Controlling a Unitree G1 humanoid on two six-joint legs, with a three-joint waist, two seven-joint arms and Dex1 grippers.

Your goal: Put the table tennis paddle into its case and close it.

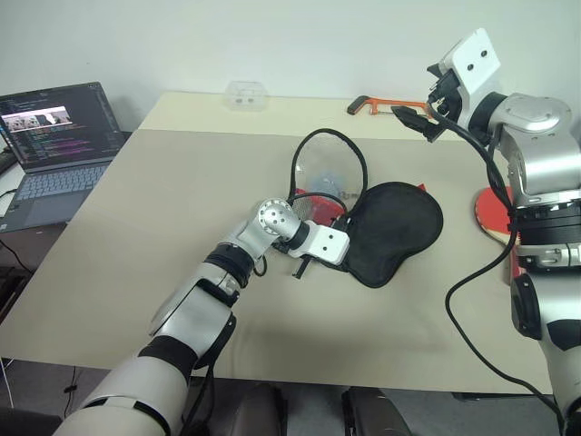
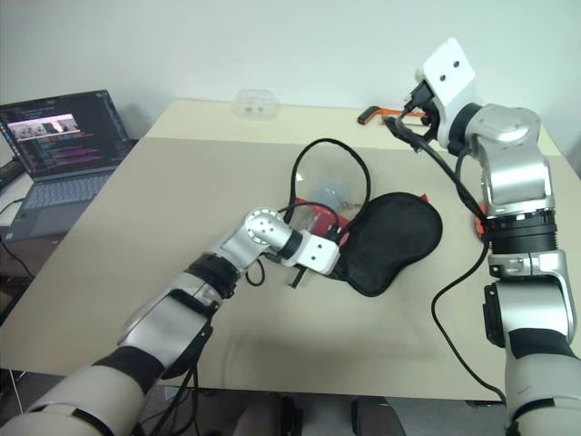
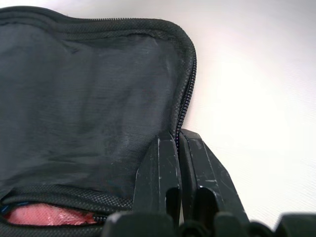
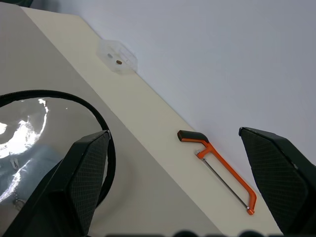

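I am working at the case (image 1: 392,232), which is lying open near the middle of the bench (image 1: 163,209), its black fabric half spread flat and its clear-panelled half with the black trim tipped up just behind that. My left tool (image 3: 178,148) is pressing its two fingers together at the zip edge of the black half; they are standing so close that I am judging they are pinching that trimmed edge, though I cannot make out any pull tab between them. My right tool (image 4: 177,187) is hanging high above the bench beyond the case, on the side away from my left arm, with its fingers spread wide and nothing between them. The table tennis paddle (image 1: 493,216) is lying on the bench on that same far side of the case, well apart from it and largely hidden behind my right arm, so its red blade is peeking out but I cannot tell which way its handle is running. A little red is also showing at the case's mouth near my left tool. My right arm is plainly the nearer one to the paddle, so I am judging that it must reach down for it while my left is keeping the case's edge held.
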